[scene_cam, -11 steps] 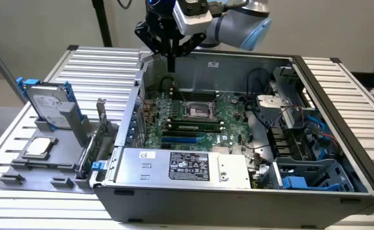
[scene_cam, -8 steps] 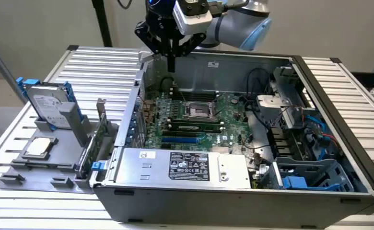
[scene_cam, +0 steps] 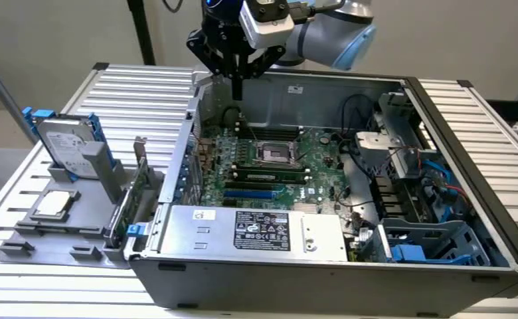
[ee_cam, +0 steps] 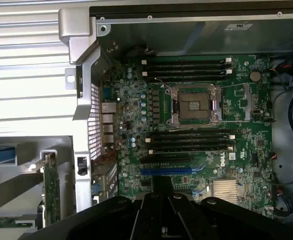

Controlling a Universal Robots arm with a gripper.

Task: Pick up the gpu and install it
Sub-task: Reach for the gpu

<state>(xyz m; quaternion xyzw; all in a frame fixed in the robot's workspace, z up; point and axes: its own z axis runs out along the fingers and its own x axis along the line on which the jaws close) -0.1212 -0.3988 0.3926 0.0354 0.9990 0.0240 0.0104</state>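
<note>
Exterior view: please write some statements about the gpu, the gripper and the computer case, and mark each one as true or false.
1. The gpu stands on its edge in the grey holder, outside the computer case. True.
2. The gripper holds the gpu. False: it hangs empty above the far part of the open case, apart from the gpu.
3. The blue slot on the motherboard has no card in it. True.
4. The hard drive lies inside the case. False: it stands in its blue frame on the grey holder, at the exterior view's left of the case.
</note>
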